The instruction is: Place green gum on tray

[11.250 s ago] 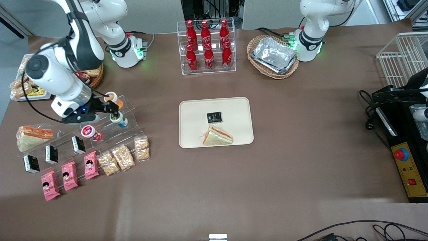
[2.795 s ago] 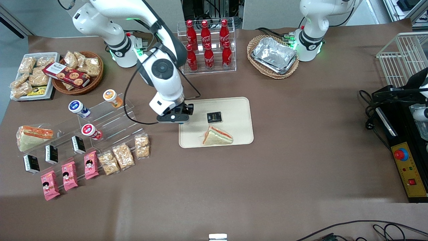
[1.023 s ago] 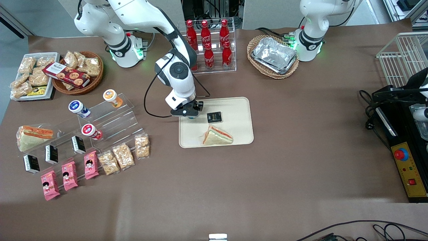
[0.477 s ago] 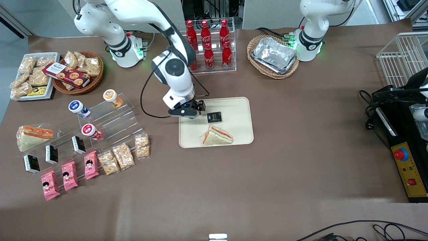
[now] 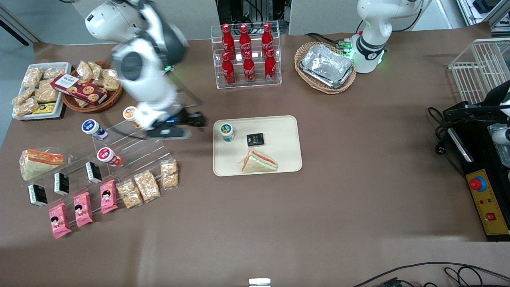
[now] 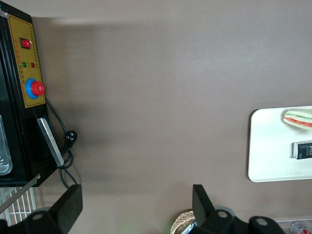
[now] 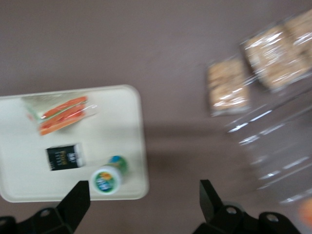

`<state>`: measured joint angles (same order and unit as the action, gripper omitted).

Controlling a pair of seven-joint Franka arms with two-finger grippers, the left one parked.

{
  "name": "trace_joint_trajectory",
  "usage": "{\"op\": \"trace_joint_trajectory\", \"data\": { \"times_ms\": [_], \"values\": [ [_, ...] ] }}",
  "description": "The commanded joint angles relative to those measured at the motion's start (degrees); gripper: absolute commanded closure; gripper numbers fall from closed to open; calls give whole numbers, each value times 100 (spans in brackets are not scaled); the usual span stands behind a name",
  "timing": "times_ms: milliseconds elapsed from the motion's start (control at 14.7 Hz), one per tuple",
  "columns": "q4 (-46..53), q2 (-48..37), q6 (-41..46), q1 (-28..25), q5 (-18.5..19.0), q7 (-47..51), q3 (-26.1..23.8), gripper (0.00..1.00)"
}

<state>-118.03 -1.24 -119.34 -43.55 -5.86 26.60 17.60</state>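
Note:
The green gum (image 5: pixel 227 131), a small white bottle with a green-rimmed lid, stands upright on the cream tray (image 5: pixel 287 159), in the tray corner nearest the working arm's end and farthest from the front camera. It also shows in the right wrist view (image 7: pixel 107 179) on the tray (image 7: pixel 19 156). My gripper (image 5: pixel 198 120) is open and empty, raised above the table between the tray and the clear acrylic steps (image 5: pixel 135 145), apart from the gum. A black packet (image 5: pixel 255 139) and a wrapped sandwich (image 5: pixel 258 162) lie on the tray.
Orange-lidded (image 5: pixel 131 114), blue-lidded (image 5: pixel 90 127) and red-lidded (image 5: pixel 106 156) bottles sit on the steps, with snack packets (image 5: pixel 146 186) below. A cola bottle rack (image 5: pixel 247 56) and a foil-tray basket (image 5: pixel 326 66) stand farther from the camera. Snack baskets lie toward the working arm's end.
My gripper has let go of the green gum on the tray, opened, and swung quickly away toward the acrylic steps. The gum now stands on the tray.

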Motion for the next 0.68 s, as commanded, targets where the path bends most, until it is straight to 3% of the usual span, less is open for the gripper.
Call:
{"op": "trace_joint_trajectory", "data": {
  "times_ms": [0, 136, 477, 614],
  "values": [
    [51, -596, 603, 1240, 698, -944, -72, 0],
    [384, -685, 945, 1847, 1025, -1427, -90, 0],
    [1842, -343, 2316, 3061, 982, -2079, -107, 0],
    [2169, -246, 2616, 3177, 1017, -2080, -99, 0]
  ]
}}
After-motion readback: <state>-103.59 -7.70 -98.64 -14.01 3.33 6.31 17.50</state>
